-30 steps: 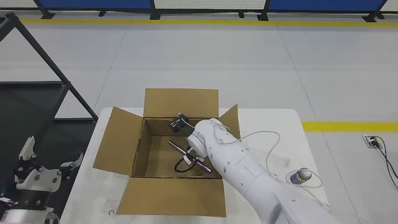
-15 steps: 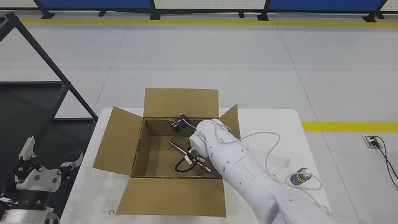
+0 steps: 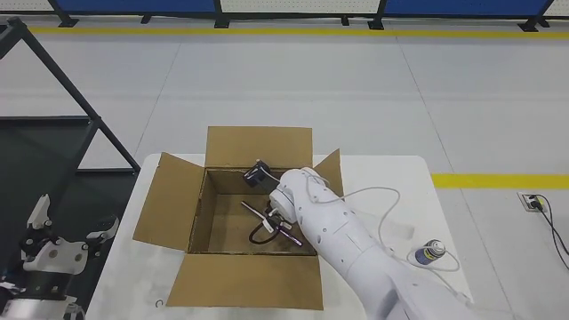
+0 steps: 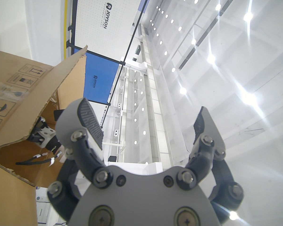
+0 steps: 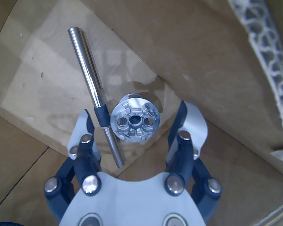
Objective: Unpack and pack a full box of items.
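An open cardboard box (image 3: 197, 222) stands on the white table (image 3: 373, 173). My right arm reaches down into it, with the right gripper (image 3: 258, 175) near the middle. In the right wrist view this gripper (image 5: 135, 114) is open just above the box floor. A grey metal wheel hub (image 5: 135, 125) lies between its fingers, not held. A shiny steel rod (image 5: 92, 90) with a black band lies beside the hub, close to one fingertip (image 5: 86, 118). My left gripper (image 4: 143, 109) is open and holds nothing; it points up at the ceiling beside a box flap (image 4: 26, 90).
A spray can (image 3: 433, 251) stands on the table to the right of the box. Four flaps spread out around the box opening. A black cable loop (image 3: 258, 236) hangs by the right arm's wrist inside the box. A black rack (image 3: 44, 142) stands left of the table.
The right gripper has shifted very slightly inside the box near the middle. It has opened and let go of the wheel hub.
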Tool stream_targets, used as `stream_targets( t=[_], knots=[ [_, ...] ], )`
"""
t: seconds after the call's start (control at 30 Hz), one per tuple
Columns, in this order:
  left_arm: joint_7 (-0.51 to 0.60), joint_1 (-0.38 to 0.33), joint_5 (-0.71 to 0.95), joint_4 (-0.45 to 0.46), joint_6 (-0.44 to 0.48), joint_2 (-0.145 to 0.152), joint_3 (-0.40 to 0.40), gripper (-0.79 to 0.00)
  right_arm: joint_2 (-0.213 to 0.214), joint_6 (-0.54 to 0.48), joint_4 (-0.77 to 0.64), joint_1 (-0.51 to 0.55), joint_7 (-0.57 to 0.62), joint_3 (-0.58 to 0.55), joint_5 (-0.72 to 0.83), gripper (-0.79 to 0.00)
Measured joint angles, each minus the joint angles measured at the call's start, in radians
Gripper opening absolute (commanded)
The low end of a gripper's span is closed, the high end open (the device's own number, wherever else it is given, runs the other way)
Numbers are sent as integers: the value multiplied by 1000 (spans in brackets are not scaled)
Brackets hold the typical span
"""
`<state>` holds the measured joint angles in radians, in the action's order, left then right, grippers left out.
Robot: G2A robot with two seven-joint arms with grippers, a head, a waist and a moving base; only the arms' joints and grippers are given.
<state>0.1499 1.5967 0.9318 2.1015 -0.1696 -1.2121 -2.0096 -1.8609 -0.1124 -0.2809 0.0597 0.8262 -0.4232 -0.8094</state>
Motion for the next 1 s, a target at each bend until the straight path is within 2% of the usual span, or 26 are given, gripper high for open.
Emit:
stream_targets(
  t=[0.07, 0.3, 0.6, 0.8, 1.0],
  knots=[
    [0, 0, 0, 0, 0, 0, 0, 0, 0, -7, -3, -2, -7, -5, -1, 0],
    [0, 0, 0, 0, 0, 0, 0, 0, 13, -58, -34, -4, -39, -31, 3, 0],
    [0, 0, 0, 0, 0, 0, 0, 0, 71, -98, -151, 23, -76, -75, -32, 0],
    [0, 0, 0, 0, 0, 0, 0, 0, 150, -67, -374, 98, -34, -134, -95, 0],
    [0, 0, 0, 0, 0, 0, 0, 0, 274, -29, -776, 275, 92, -274, -231, 0]
  ],
)
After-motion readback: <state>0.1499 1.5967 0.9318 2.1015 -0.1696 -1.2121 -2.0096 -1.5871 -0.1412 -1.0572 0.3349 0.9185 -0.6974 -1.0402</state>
